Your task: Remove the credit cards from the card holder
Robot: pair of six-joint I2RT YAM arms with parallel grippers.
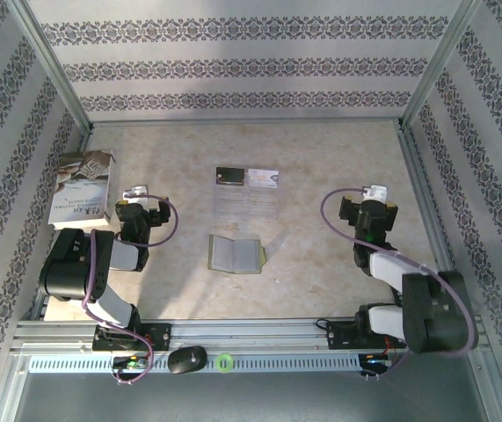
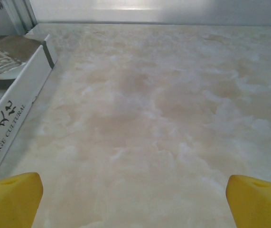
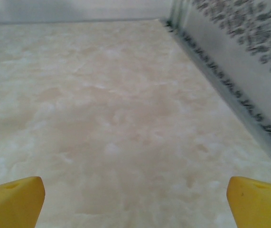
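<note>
- In the top view, the card holder (image 1: 236,254) is seen lying open and flat at the middle of the table (image 1: 321,158), its grey-beige inside facing up
- Above it in the frame, the credit cards are laid side by side on the table, outside the holder: the black card (image 1: 229,175) on the left, the silvery-white card (image 1: 263,178) just beside it on the right
- A clear sheet (image 1: 246,207) is found directly below the two cards, between them and the holder; whether the cards overlap it cannot be told
- A white-grey book (image 1: 81,187) is placed at the left edge of the table, near the left gripper (image 1: 139,209)
- The right gripper (image 1: 370,215) is held at the right of the frame, well apart from the cards and the holder
- In the left wrist view, the left yellow fingertips (image 2: 11,199) are seen at the two lower corners, spread wide with nothing between them but bare table; the spine of the book is seen along the left edge
- In the right wrist view, the right yellow fingertips (image 3: 12,199) are likewise spread wide over bare table, nothing grasped; a patterned wall (image 3: 249,33) is seen at the upper right
</note>
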